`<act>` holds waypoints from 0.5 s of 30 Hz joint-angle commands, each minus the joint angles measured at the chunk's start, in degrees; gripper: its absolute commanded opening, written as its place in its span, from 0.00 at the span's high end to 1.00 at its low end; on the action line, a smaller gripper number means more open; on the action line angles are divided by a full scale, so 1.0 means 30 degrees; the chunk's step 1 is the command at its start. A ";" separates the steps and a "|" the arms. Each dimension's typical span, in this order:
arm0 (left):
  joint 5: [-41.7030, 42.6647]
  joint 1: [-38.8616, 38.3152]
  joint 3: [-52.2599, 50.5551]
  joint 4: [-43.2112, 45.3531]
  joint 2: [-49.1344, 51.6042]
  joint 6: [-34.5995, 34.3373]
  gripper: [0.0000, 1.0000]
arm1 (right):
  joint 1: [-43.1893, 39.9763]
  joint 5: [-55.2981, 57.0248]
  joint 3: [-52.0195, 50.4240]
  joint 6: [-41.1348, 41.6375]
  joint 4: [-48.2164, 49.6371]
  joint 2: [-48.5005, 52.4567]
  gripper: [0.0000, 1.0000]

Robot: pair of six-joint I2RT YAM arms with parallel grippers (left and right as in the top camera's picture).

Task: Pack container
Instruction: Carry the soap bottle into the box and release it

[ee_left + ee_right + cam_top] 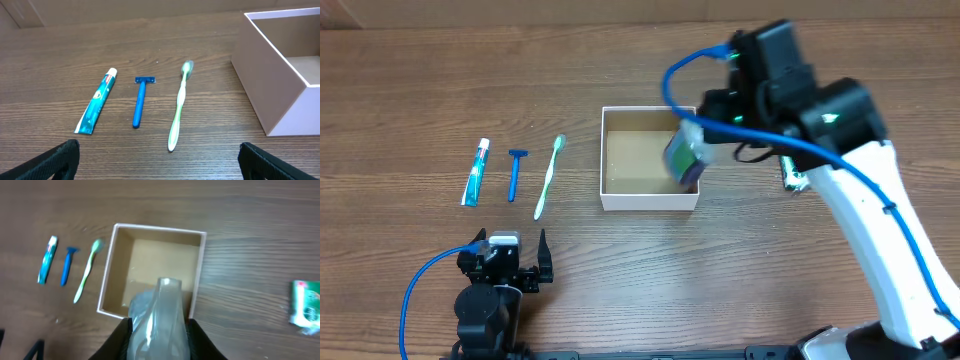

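Observation:
The container point(650, 200), a square white-walled box with a brown floor, stands mid-table; it also shows in the left wrist view point(265, 85) and the right wrist view point(107, 280). My right gripper point(692, 140) point(159, 327) is shut on a clear plastic bottle point(684, 156) point(159, 312) with blue and green inside, held above the container's right part. My left gripper point(510, 240) point(159, 160) is open and empty near the front left, apart from everything.
Left of the container lie a toothpaste tube point(475, 172) point(97, 102), a blue razor point(515, 172) point(140, 102) and a green toothbrush point(549, 177) point(179, 107) in a row. A green packet point(306, 302) lies on the table right of the container.

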 commanded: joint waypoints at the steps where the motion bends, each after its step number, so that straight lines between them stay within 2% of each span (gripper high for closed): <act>1: 0.0219 0.0124 -0.0087 0.0080 -0.0189 -0.0401 0.00 | 0.0350 0.0364 0.0306 0.0699 0.0721 0.1115 0.79; 10: 0.0219 0.0124 -0.0087 0.0087 -0.0189 -0.0401 0.00 | 0.0255 0.0364 0.0306 0.0721 0.3009 0.5428 0.79; 15: 0.0219 0.0124 -0.0087 0.0080 -0.0189 -0.0401 0.00 | 0.0036 0.1486 0.0306 0.0692 0.3446 0.6696 0.79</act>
